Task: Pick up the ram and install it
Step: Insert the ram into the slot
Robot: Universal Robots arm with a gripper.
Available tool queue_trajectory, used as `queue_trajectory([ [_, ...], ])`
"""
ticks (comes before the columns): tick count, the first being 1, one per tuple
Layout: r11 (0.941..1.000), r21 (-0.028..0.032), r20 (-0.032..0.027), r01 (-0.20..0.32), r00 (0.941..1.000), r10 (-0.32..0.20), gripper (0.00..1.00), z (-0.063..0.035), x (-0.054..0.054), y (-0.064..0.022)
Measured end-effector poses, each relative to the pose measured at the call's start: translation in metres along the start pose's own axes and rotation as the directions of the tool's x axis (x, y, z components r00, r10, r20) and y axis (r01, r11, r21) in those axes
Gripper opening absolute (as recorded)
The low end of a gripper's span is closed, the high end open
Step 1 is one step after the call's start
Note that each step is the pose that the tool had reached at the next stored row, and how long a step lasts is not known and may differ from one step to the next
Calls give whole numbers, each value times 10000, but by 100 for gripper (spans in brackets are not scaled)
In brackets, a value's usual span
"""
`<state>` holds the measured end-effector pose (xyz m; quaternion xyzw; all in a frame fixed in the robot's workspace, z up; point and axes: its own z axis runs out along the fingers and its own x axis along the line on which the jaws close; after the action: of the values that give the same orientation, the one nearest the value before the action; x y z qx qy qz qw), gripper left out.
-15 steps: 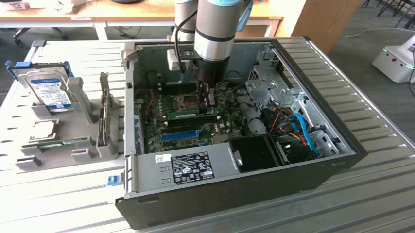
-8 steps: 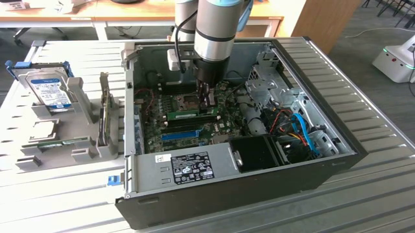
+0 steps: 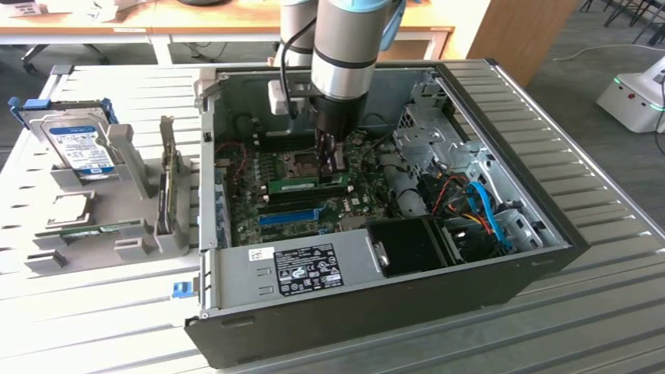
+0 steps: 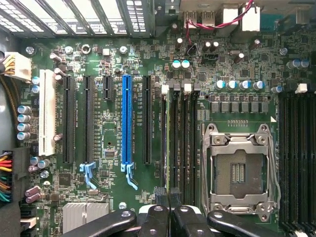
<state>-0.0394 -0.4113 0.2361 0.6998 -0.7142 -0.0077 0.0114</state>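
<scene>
Your tool [image 3: 335,167] is clenched on the ram [image 3: 304,185]. Its black fingers [image 4: 159,195] pinch the top edge of the thin green board, which stands on edge over the motherboard [image 3: 364,204] inside the open black metal case [image 3: 416,300]. In the exterior view, a glossy blue plastic slot [image 3: 289,217] lies at six o'clock from the ram. Farther along at six o'clock, a white sticker [image 3: 304,270] on a grey steel panel carries print too small to read.

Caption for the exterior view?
Shut gripper over one end of the ram, edge-up on the motherboard inside the open PC case.
</scene>
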Motion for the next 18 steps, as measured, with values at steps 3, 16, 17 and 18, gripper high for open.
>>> queue_trajectory([
  [3, 10000, 0, 0, 0, 10000, 0, 12, 20, 0, 0],
  [16, 10000, -1, -2, 0, 10000, 0, 12, 50, 0, -1],
  [17, 10000, -1, -3, 0, 10000, 0, 12, 50, 0, -1],
  [18, 10000, -1, -2, 0, 10000, 0, 12, 50, 0, -1],
])
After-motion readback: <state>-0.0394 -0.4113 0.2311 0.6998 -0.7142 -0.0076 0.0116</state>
